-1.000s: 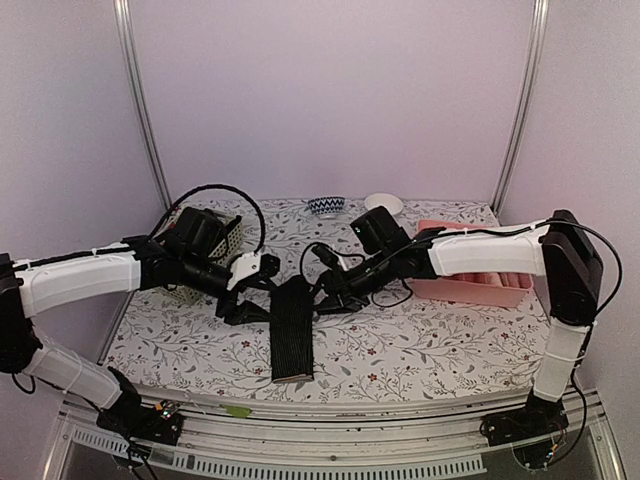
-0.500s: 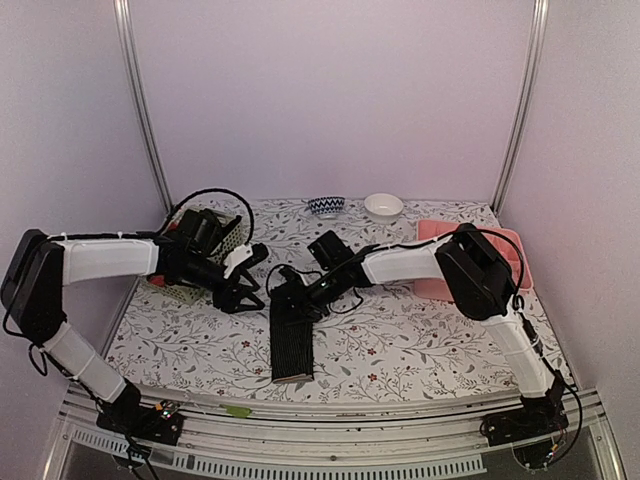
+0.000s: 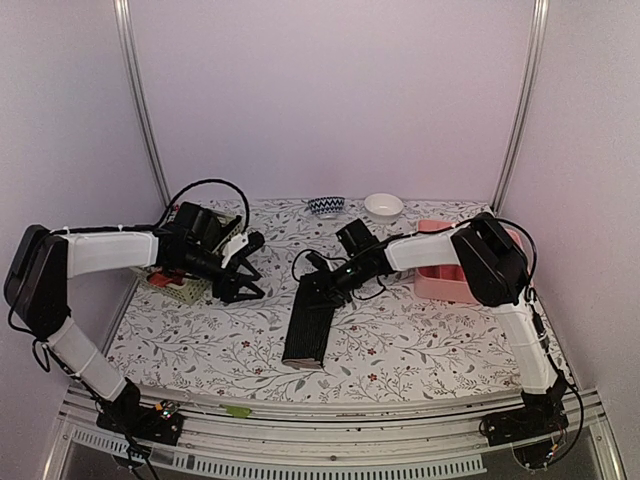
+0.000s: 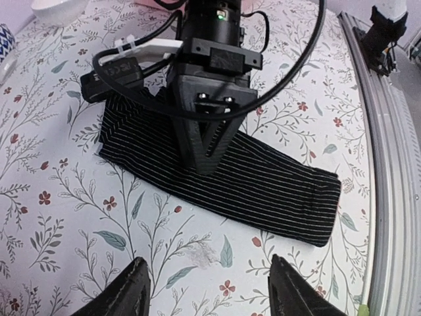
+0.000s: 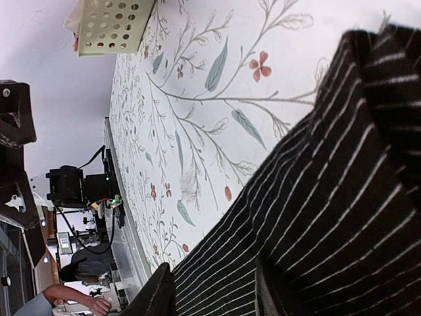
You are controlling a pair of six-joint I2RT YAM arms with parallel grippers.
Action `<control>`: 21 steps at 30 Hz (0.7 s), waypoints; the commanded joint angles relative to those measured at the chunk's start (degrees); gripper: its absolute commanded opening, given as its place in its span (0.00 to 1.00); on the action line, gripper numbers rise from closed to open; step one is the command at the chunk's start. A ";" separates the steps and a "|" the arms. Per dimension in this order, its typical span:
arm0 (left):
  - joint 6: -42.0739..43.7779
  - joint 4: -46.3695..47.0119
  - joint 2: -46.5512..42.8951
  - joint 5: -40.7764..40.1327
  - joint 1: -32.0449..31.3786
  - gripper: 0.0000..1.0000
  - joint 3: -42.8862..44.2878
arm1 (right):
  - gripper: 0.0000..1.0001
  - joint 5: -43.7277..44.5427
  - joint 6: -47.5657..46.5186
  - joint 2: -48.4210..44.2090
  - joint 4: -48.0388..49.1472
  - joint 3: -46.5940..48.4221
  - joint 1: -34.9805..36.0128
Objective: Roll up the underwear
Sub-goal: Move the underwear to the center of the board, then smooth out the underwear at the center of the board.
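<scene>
The black ribbed underwear [image 3: 309, 327] lies folded into a long strip on the flowered table, its far end tilted right. It also shows in the left wrist view [image 4: 263, 184] and fills the right wrist view [image 5: 329, 224]. My right gripper [image 3: 318, 291] is at the strip's far end, its jaws part open at the cloth [image 4: 206, 155]. My left gripper [image 3: 246, 287] is open and empty over bare table left of the strip [image 4: 210, 293]. A bit of red-orange cloth [image 3: 157, 281] shows at the basket's edge; the rest is hidden.
A pale green perforated basket [image 3: 185, 290] stands at the left behind my left arm and shows in the right wrist view [image 5: 112, 23]. A pink tray [image 3: 445, 283] stands at the right. A white bowl [image 3: 384, 206] and a blue patterned bowl [image 3: 326, 206] are at the back.
My right gripper has moved right and pulled the strip's far end with it, so the strip now lies tilted. My left gripper has drawn back to the left, still open.
</scene>
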 commanded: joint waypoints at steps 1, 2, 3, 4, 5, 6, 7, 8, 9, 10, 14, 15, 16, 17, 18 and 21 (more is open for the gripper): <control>5.53 1.77 -3.11 1.02 -1.70 0.61 -2.29 | 0.43 -0.57 -1.87 -4.77 -2.46 3.64 0.07; 6.49 2.57 -4.18 0.19 -2.58 0.61 -3.47 | 0.42 -0.92 -1.30 -6.18 -2.27 3.34 0.28; 7.86 3.63 -5.26 -0.75 -3.58 0.61 -4.99 | 0.43 -1.23 -0.40 -7.60 -1.82 2.48 0.58; 9.01 4.59 -6.41 -1.73 -4.65 0.61 -6.51 | 0.42 -1.40 0.20 -9.23 -1.37 0.87 1.06; 9.82 5.91 -7.55 -3.17 -6.57 0.61 -8.05 | 0.42 -1.57 0.95 -10.65 -0.90 -1.62 1.88; 10.65 7.13 -8.54 -4.69 -7.49 0.61 -9.61 | 0.42 -1.75 1.49 -11.85 -0.70 -3.44 2.34; 11.60 8.29 -9.34 -6.05 -9.51 0.61 -11.01 | 0.41 -2.24 2.21 -12.81 -0.36 -5.63 3.32; 12.41 9.34 -10.04 -7.14 -10.87 0.61 -12.28 | 0.40 -2.71 3.03 -13.55 0.52 -7.92 4.11; 13.20 10.29 -10.66 -8.19 -12.20 0.61 -13.57 | 0.40 -2.99 3.79 -14.04 1.57 -10.07 4.86; 13.96 11.25 -11.09 -9.04 -13.48 0.61 -14.68 | 0.39 -3.27 5.05 -14.29 2.81 -11.98 5.68; 16.39 13.98 -12.33 -11.52 -18.27 0.60 -18.30 | 0.32 -4.68 8.39 -12.09 7.48 -16.41 7.95; 16.64 14.47 -12.13 -12.01 -19.52 0.60 -18.85 | 0.29 -4.83 9.81 -11.50 9.91 -17.99 8.28; 16.95 15.03 -11.86 -12.62 -20.73 0.59 -19.38 | 0.27 -5.27 11.22 -10.80 12.95 -19.79 8.32; 17.13 15.72 -11.41 -13.50 -22.16 0.59 -19.90 | 0.25 -5.54 13.75 -10.04 15.70 -21.64 8.34; 17.27 16.67 -10.89 -14.76 -23.52 0.58 -20.28 | 0.23 -4.95 14.84 -9.18 17.05 -22.95 8.21; 18.90 19.01 -8.54 -18.46 -27.19 0.57 -21.08 | 0.20 -3.14 15.77 -6.68 16.86 -24.65 8.06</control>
